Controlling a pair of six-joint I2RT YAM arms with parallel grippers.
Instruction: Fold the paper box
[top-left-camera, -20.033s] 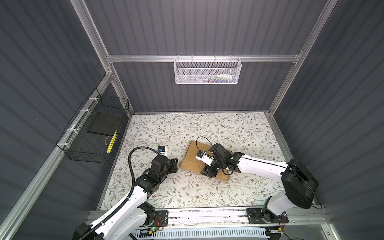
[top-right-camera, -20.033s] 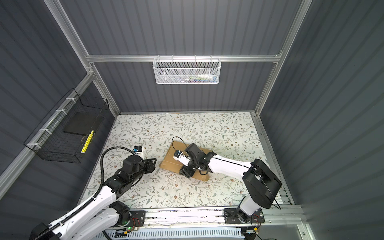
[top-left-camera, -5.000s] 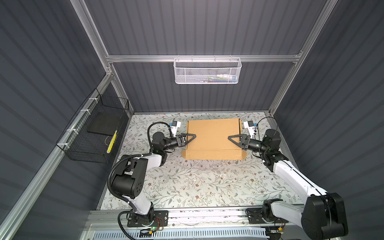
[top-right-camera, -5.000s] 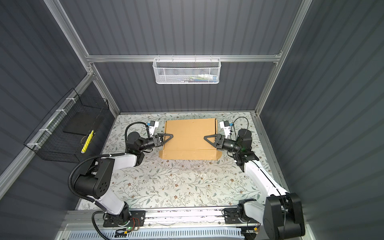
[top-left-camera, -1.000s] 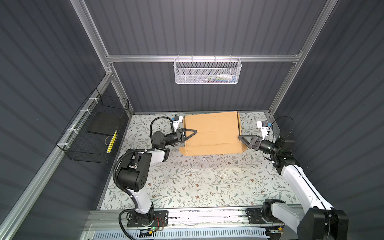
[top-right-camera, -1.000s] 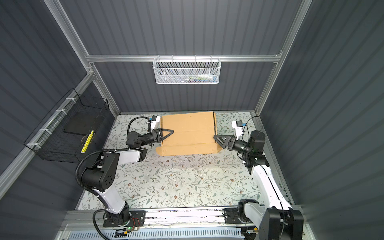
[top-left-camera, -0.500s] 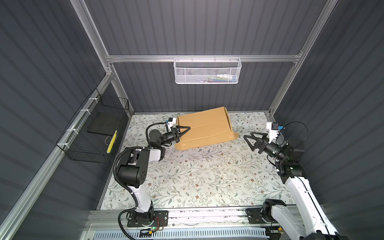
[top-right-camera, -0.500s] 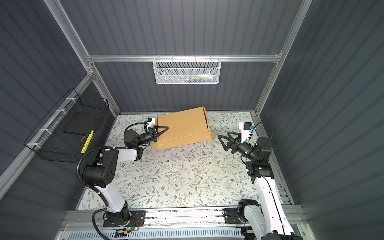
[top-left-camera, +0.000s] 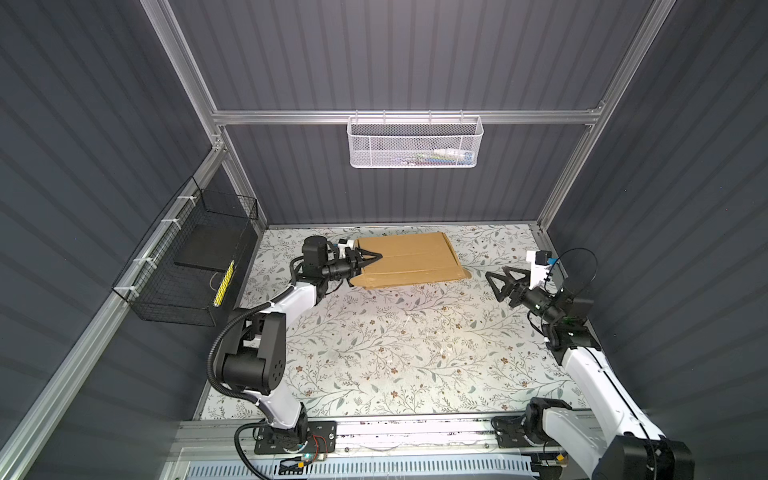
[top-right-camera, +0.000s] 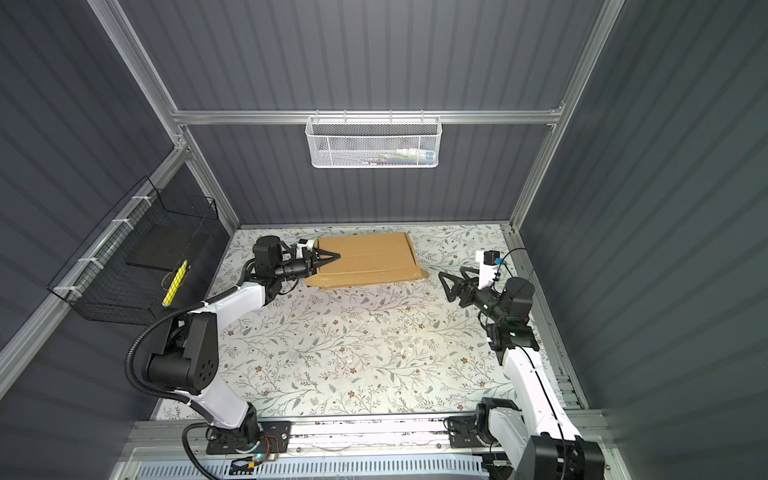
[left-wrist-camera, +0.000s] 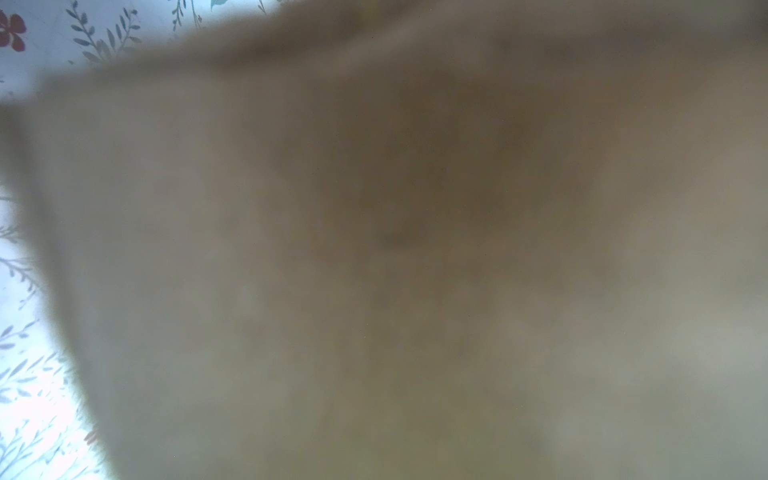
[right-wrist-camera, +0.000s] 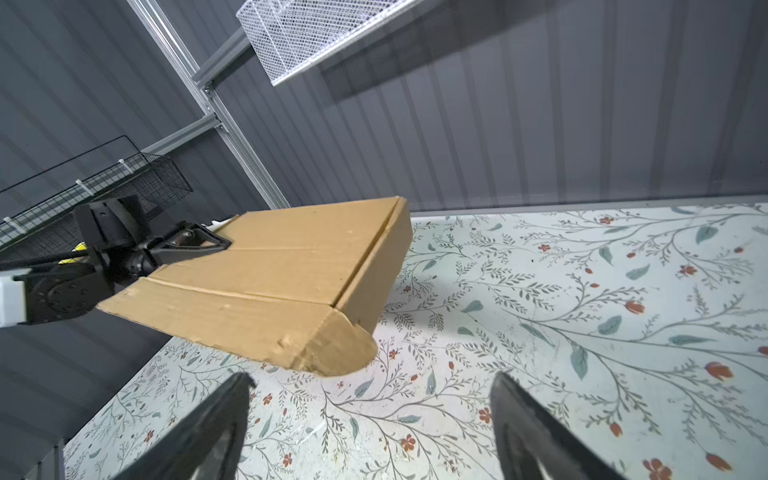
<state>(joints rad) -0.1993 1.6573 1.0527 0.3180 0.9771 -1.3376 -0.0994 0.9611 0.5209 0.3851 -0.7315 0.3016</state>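
The paper box (top-left-camera: 409, 259) (top-right-camera: 365, 259) is a shallow brown cardboard mailer, folded closed, at the back of the table. My left gripper (top-left-camera: 374, 259) (top-right-camera: 334, 258) is shut on its left edge, one finger lying on the lid. In the right wrist view the paper box (right-wrist-camera: 282, 270) hangs clear of the table, a rounded tab sticking out at its near corner. Blurred cardboard (left-wrist-camera: 374, 249) fills the left wrist view and hides the fingers. My right gripper (top-left-camera: 494, 286) (top-right-camera: 444, 287) (right-wrist-camera: 372, 386) stands open to the right, apart from the box, holding nothing.
A white mesh basket (top-left-camera: 415, 143) hangs on the back wall above the box. A black wire basket (top-left-camera: 187, 257) hangs on the left wall beside my left arm. The floral table cover (top-left-camera: 395, 353) runs to the front rail, and grey walls close in three sides.
My right gripper has left the box's right end and pulled back to the right. The left gripper has carried the box left and back, and the box has levelled after tilting.
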